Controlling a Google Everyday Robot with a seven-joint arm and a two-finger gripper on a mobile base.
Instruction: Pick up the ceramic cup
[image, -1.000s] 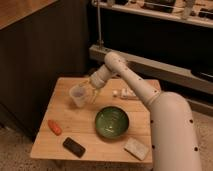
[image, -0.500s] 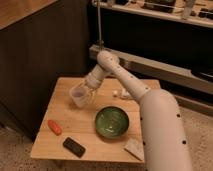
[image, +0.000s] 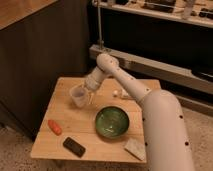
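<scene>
Ceramic cup (image: 77, 95): stands upright, rim up, on the left rear part of the wooden tabletop (image: 65, 116), well apart from the green bowl (image: 112, 121) at front centre.

Tool (image: 88, 93): sits at the cup's right flank as the camera sees it, touching it or just beside it. The two overlap in the view. The tool is still spread and closing, not pressed together; whether it is already pinching the cup wall cannot be told.

Governing relation: the cup lies directly to the view's left of the tool, at the same height, with its long axis vertical. The tool meets it from the side and slightly above, so any lift depends on a hold across the rim or wall.

Arm pose: the arm rises from the base at lower right, bends at a raised joint behind the tabletop, and slopes down and to the left to the cup.

Other items: an orange object (image: 55, 127) and a black phone (image: 74, 146) lie at front left. A pale flat item (image: 134, 148) lies at front right. Small white pieces (image: 119, 93) lie beside the arm. None crowds the cup.

Assessment: grasp stage. Contact is not confirmed, and nothing shows the cup clear of the tabletop.
</scene>
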